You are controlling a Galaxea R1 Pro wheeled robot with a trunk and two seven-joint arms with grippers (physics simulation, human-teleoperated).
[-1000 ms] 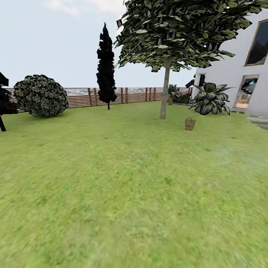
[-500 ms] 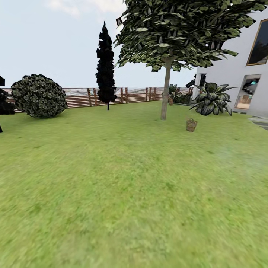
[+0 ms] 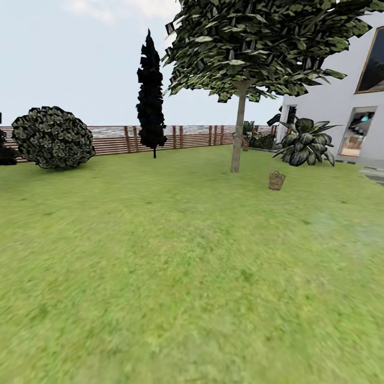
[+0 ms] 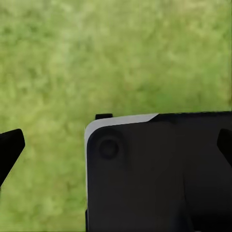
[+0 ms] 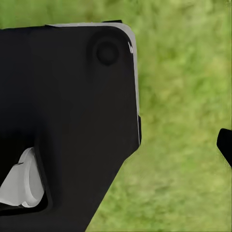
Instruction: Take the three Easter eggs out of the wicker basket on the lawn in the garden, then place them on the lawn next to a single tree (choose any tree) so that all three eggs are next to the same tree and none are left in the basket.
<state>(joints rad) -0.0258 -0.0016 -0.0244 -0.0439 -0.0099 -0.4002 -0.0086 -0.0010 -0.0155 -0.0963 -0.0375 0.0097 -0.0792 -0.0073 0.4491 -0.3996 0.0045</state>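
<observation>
**Basket far off, eggs unseen**

I am facing the wicker basket (image 3: 276, 181) on the lawn (image 3: 176, 256), well ahead at one o'clock, near the tree (image 3: 237, 133). Overshooting risks tipping it. My gripper states: both open.

Head view: the lawn (image 3: 176, 256) fills the foreground. The tree (image 3: 238, 128) stands at centre-right, with the wicker basket (image 3: 276, 181) on the grass near it, to its right and nearer the camera (contents too small to tell). Behind run the fence (image 3: 192, 136), a cypress (image 3: 151, 93) left of the tree, a shrub (image 3: 52, 137) far left, and the house (image 3: 346, 106) at right.
</observation>
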